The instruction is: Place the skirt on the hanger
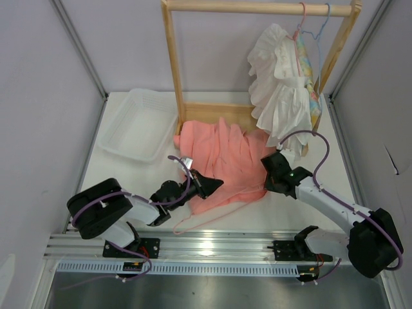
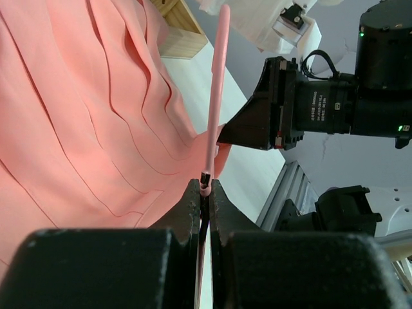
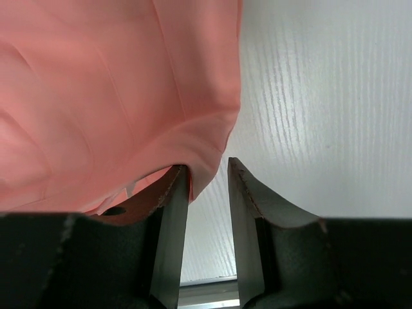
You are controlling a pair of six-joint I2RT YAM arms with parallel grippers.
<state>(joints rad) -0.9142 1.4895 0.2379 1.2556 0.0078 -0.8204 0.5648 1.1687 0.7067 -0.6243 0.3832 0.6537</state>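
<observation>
Hanger (image 2: 215,96) is clamped in left gripper (image 2: 205,185), fingers clenched on its thin bar. Skirt (image 1: 225,158) is spread on table (image 1: 251,215). Right gripper (image 3: 208,168) is held parted at skirt hem, nothing pinched.

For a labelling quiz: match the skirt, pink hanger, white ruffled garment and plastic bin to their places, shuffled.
1. skirt
2. pink hanger
3. white ruffled garment
4. plastic bin

a. hanging from the wooden rack
b. lying on the table
c. clamped in the left gripper
d. left of the rack's base

Pairs: 1-b; 2-c; 3-a; 4-d
</observation>
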